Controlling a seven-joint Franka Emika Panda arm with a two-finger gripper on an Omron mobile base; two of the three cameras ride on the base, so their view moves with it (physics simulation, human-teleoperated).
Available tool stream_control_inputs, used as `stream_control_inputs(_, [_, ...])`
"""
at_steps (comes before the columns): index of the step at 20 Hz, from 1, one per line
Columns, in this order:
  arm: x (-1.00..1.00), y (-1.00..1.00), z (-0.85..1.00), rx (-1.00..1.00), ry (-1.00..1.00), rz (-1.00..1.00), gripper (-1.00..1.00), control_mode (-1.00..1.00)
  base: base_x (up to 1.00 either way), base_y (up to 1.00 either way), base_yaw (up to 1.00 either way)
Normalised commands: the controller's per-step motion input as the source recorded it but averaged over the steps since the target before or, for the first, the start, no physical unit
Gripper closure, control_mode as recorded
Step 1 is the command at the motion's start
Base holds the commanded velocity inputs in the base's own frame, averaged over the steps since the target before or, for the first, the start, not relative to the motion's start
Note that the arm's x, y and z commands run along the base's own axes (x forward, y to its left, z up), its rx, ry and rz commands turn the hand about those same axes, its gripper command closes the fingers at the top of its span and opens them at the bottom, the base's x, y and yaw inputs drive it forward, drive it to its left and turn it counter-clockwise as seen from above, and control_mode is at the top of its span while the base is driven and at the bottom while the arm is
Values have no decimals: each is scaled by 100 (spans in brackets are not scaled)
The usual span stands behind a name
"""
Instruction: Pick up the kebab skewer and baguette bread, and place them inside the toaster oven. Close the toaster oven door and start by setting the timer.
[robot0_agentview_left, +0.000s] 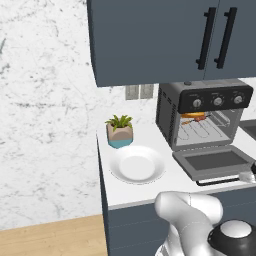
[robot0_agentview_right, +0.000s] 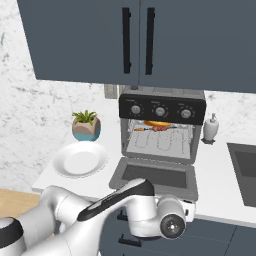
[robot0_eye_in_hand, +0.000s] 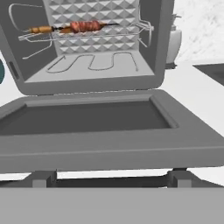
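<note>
The toaster oven (robot0_agentview_left: 202, 112) stands on the counter with three knobs (robot0_agentview_right: 160, 111) on its black panel. Its door (robot0_eye_in_hand: 109, 144) hangs open and lies flat toward me. On the wire rack (robot0_eye_in_hand: 83, 37) inside rests the kebab skewer (robot0_eye_in_hand: 85, 27) with its red-brown chunks; the golden baguette bread is higher up, above it. My gripper (robot0_agentview_left: 249, 175) sits low in front of the door's outer edge, open with nothing in it. The black bar handle (robot0_eye_in_hand: 105, 181) runs just in front of the hand camera; my fingertips are hidden.
A white plate (robot0_agentview_left: 137, 165) and a small potted plant (robot0_agentview_left: 120, 131) sit left of the oven. A soap dispenser (robot0_agentview_right: 211, 127) and a sink (robot0_agentview_right: 245, 170) are to its right. Dark wall cabinets (robot0_agentview_right: 135, 40) hang above.
</note>
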Motion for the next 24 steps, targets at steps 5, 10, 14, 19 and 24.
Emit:
stream_control_inputs(5, [-14, -19, -18, 0, 0, 3, -100, -100, 0, 0, 0])
stream_control_inputs(10, [-20, -15, -21, 0, 0, 4, -100, -100, 0, 0, 0])
stream_control_inputs(14, [-28, 2, -15, 0, 3, 0, -100, -100, 0, 0, 0])
stream_control_inputs(19, [-8, 3, -10, 0, 4, 0, -100, -100, 0, 0, 0])
stream_control_inputs(24, [13, 21, -9, 0, 0, 5, -100, -100, 0, 0, 0])
